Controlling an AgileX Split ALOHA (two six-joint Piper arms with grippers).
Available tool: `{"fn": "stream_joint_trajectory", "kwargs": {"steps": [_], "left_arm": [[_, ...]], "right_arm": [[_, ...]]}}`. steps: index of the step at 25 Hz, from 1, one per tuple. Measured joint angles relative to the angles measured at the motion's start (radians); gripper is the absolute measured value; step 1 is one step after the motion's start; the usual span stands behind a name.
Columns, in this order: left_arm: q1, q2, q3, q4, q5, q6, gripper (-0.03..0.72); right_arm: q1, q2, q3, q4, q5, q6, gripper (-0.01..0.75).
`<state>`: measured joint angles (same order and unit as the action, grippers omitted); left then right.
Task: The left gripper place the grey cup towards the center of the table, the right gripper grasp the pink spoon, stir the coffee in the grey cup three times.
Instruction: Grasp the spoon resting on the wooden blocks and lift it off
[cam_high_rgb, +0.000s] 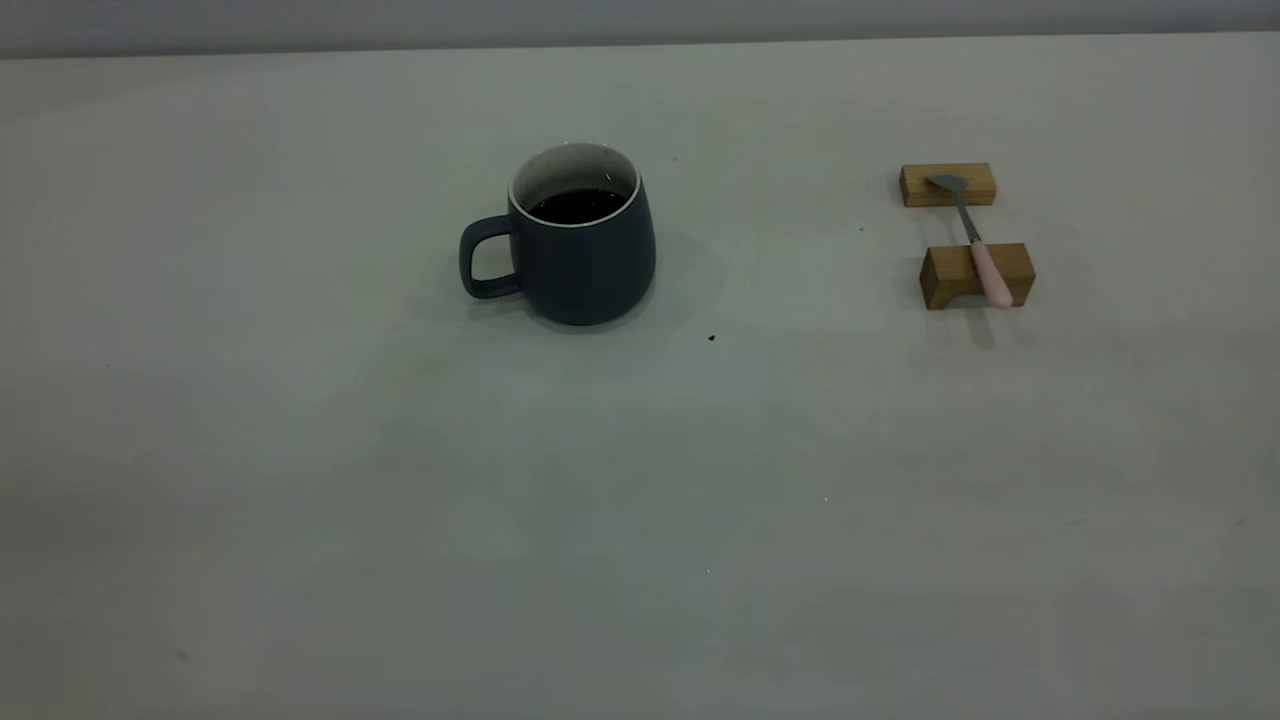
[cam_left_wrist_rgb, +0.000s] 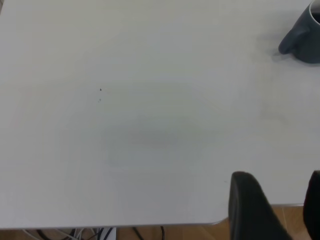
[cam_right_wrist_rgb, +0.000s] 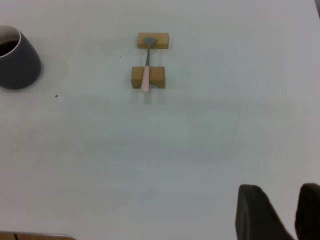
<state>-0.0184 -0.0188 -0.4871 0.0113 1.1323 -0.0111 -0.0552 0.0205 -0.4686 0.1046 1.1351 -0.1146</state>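
Observation:
The grey cup (cam_high_rgb: 590, 255) stands upright a little left of the table's (cam_high_rgb: 640, 500) middle, handle pointing left, with dark coffee (cam_high_rgb: 578, 206) inside. Far to its right the pink spoon (cam_high_rgb: 978, 245) lies across two wooden blocks, metal bowl on the far block and pink handle on the near one. Neither arm shows in the exterior view. My left gripper (cam_left_wrist_rgb: 280, 175) is open over the table's near edge, far from the cup (cam_left_wrist_rgb: 302, 35). My right gripper (cam_right_wrist_rgb: 280, 187) is open and empty, well short of the spoon (cam_right_wrist_rgb: 146, 67) and the cup (cam_right_wrist_rgb: 17, 62).
Two tan wooden blocks (cam_high_rgb: 948, 185) (cam_high_rgb: 960, 278) carry the spoon. A small dark speck (cam_high_rgb: 711, 338) lies right of the cup. Cables and a wooden floor (cam_left_wrist_rgb: 150, 234) show past the table's edge.

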Motion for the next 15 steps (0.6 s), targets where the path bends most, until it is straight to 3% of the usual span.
{"fn": "stream_joint_trajectory", "kwargs": {"steps": [11, 15], "left_arm": [[0.0, 0.0, 0.0, 0.0, 0.0, 0.0, 0.342], [0.0, 0.0, 0.0, 0.0, 0.0, 0.001, 0.342]], "right_arm": [[0.0, 0.013, -0.019, 0.039, -0.036, 0.04, 0.241], [0.0, 0.165, -0.092, 0.046, -0.104, 0.057, 0.296]]}}
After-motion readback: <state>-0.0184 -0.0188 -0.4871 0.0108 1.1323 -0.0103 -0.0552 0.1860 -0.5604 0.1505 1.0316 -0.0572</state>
